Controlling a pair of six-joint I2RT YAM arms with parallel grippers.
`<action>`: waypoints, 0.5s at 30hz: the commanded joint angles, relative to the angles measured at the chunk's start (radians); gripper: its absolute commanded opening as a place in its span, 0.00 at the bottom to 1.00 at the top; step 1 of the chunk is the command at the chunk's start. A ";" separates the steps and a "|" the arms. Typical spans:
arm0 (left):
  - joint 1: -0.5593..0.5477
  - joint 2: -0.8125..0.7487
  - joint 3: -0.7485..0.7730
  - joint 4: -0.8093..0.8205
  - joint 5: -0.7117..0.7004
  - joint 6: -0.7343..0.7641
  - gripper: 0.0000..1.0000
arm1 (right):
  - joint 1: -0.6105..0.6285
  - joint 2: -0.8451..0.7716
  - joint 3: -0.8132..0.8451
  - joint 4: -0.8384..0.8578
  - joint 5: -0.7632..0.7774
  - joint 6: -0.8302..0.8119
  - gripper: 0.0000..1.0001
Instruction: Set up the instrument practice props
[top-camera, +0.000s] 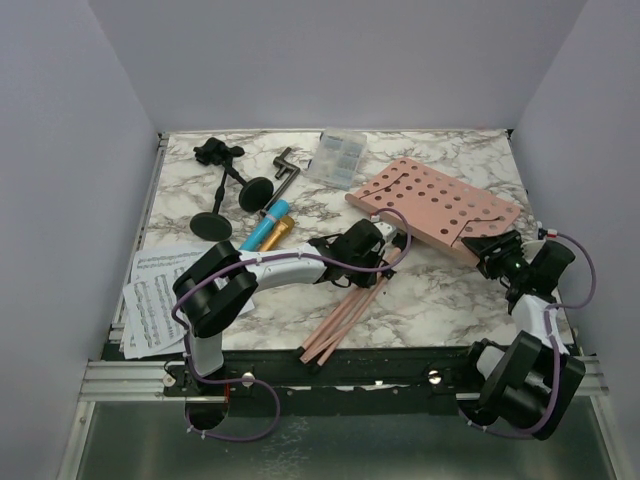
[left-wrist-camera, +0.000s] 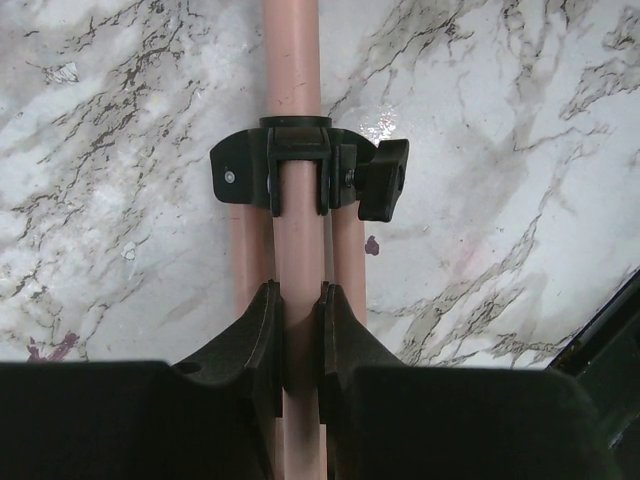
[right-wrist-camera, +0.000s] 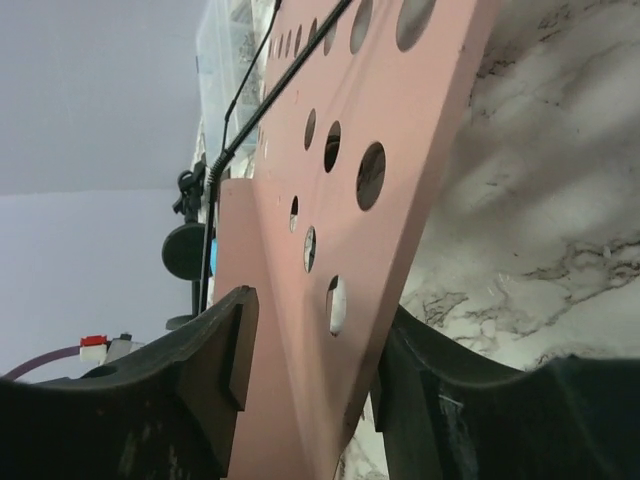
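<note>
The pink perforated music rack (top-camera: 435, 205) lies flat at the right rear of the marble table. Its rose-gold tripod legs (top-camera: 345, 315) lie folded, pointing toward the front edge. My left gripper (top-camera: 385, 240) is shut on the middle tube (left-wrist-camera: 297, 230) just below the black collar and knob (left-wrist-camera: 385, 180). My right gripper (top-camera: 487, 250) straddles the rack's near right corner (right-wrist-camera: 330, 150). Its jaws are open, one pad still showing a gap. White music pages (top-camera: 155, 295) lie front left. The blue microphone (top-camera: 262, 230), the gold microphone (top-camera: 280, 232) and two black round-based poles (top-camera: 212, 225) lie rear left.
A small clear plastic box (top-camera: 338, 157) sits at the back centre, with a grey angled handle (top-camera: 287, 165) beside it. A black clip (top-camera: 215, 152) lies in the back left corner. Lilac walls close in three sides. The metal rail (top-camera: 330, 375) runs along the front.
</note>
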 joint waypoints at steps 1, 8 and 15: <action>-0.012 -0.039 0.020 0.144 0.141 -0.006 0.00 | -0.001 0.065 -0.010 0.138 -0.043 0.006 0.53; -0.013 -0.023 0.033 0.143 0.182 0.003 0.00 | -0.001 0.218 -0.052 0.426 -0.174 0.095 0.31; -0.014 -0.011 0.079 0.100 0.198 -0.069 0.25 | -0.001 0.032 0.071 0.151 -0.064 -0.011 0.00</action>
